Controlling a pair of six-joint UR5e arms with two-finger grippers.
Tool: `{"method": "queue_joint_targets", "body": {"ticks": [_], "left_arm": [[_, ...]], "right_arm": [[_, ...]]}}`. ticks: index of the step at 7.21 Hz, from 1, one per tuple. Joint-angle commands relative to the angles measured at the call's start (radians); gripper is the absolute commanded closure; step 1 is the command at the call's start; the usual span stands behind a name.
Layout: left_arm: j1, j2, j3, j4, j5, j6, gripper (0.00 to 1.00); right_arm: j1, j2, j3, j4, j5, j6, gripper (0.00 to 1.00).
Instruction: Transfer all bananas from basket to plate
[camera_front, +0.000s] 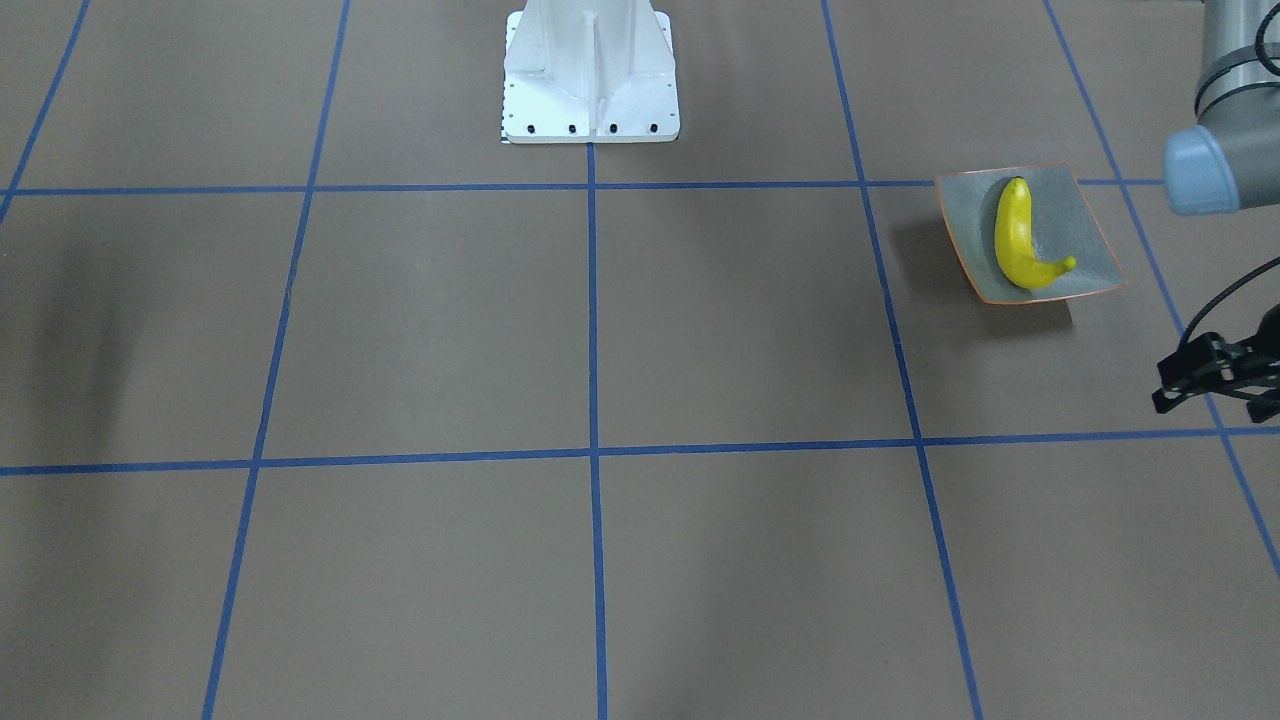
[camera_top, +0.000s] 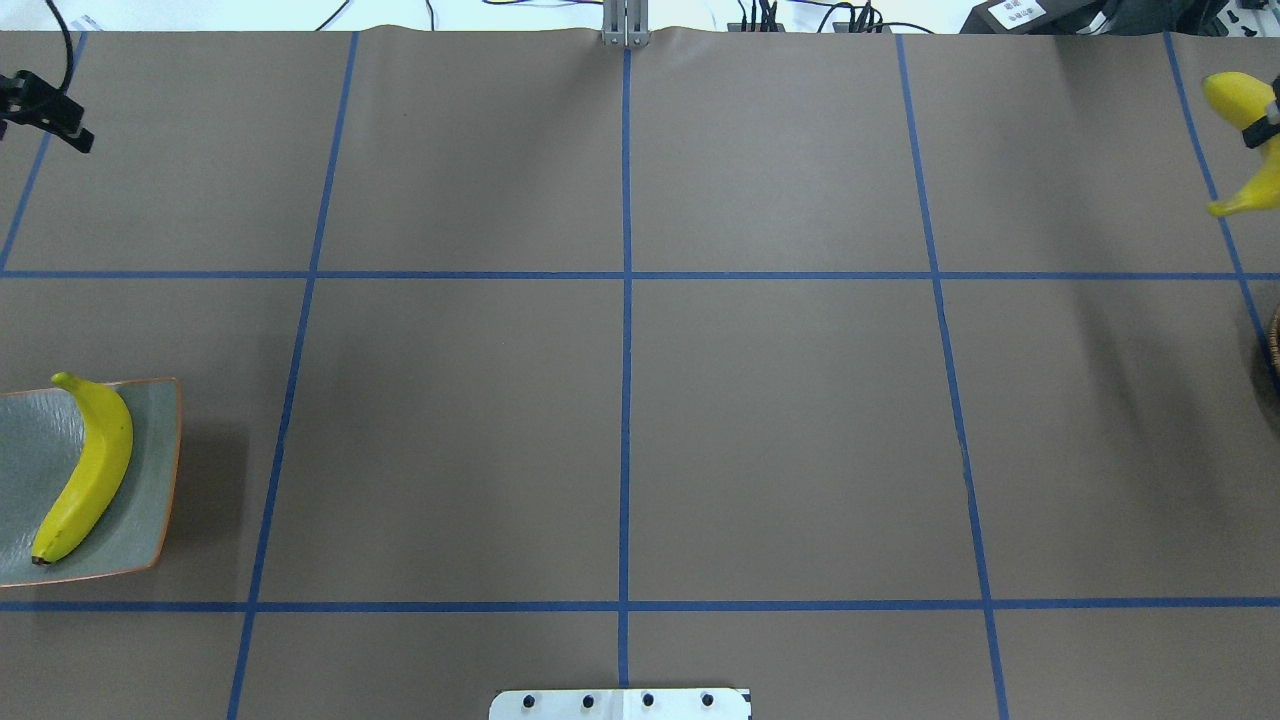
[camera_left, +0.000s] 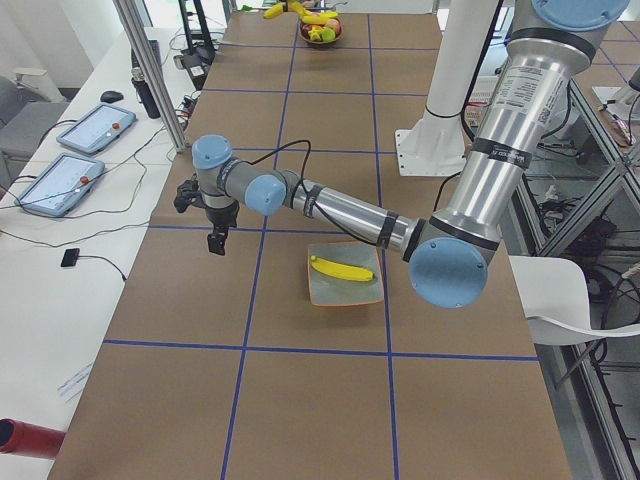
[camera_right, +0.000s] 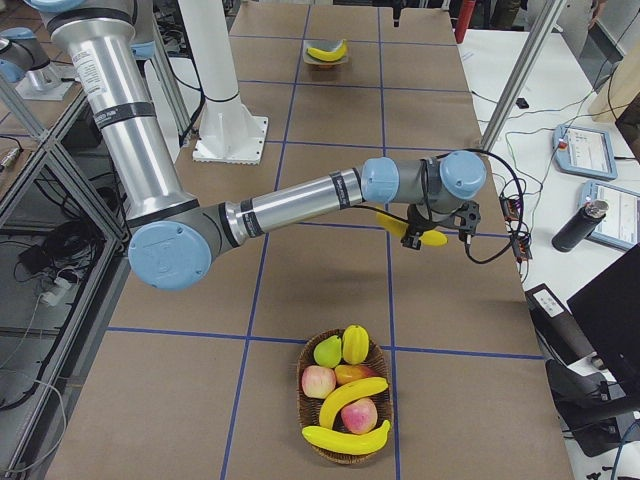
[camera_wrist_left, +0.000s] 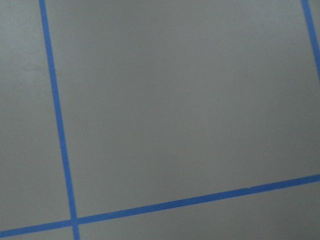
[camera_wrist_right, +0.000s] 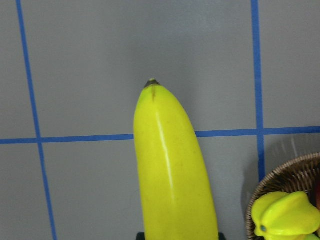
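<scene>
The right gripper (camera_right: 437, 232) is clamped on a curved yellow banana (camera_wrist_right: 170, 170) whose long free end could swing loose before reaching the distant square grey-green plate (camera_top: 155, 500); the left gripper (camera_front: 1215, 385) is fully open

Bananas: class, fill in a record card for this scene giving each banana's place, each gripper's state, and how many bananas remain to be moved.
On plate: one plated banana, lying diagonally across the plate.
In the air: one held banana, clamped in the right gripper, above the table near the basket.
In basket: two basket bananas, among other fruit.
Left gripper: open, empty, over bare table.
Yet to reach the plate: three.
</scene>
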Motion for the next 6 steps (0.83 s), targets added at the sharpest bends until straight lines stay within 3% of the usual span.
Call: {"method": "queue_joint_targets", "body": {"ticks": [1, 2, 3, 5, 6], "left_arm": [[0.145, -0.084, 0.043, -0.249, -0.002, -0.391, 0.00], [0.170, -0.103, 0.071, -0.375, -0.002, -0.515, 0.00], [0.187, -0.129, 0.098, -0.476, -0.002, -0.621, 0.00], [0.247, -0.160, 0.114, -0.670, 0.019, -0.822, 0.00], [0.302, -0.165, 0.112, -0.782, 0.101, -0.920, 0.00]], "right_arm": [[-0.124, 0.014, 0.014, 0.316, 0.009, 0.460, 1.00], [-0.152, 0.017, 0.003, 0.454, 0.004, 0.606, 1.00], [-0.157, 0.040, -0.003, 0.512, -0.002, 0.708, 1.00], [-0.161, 0.082, 0.002, 0.541, -0.012, 0.766, 1.00], [-0.163, 0.092, 0.023, 0.550, -0.035, 0.755, 1.00]]}}
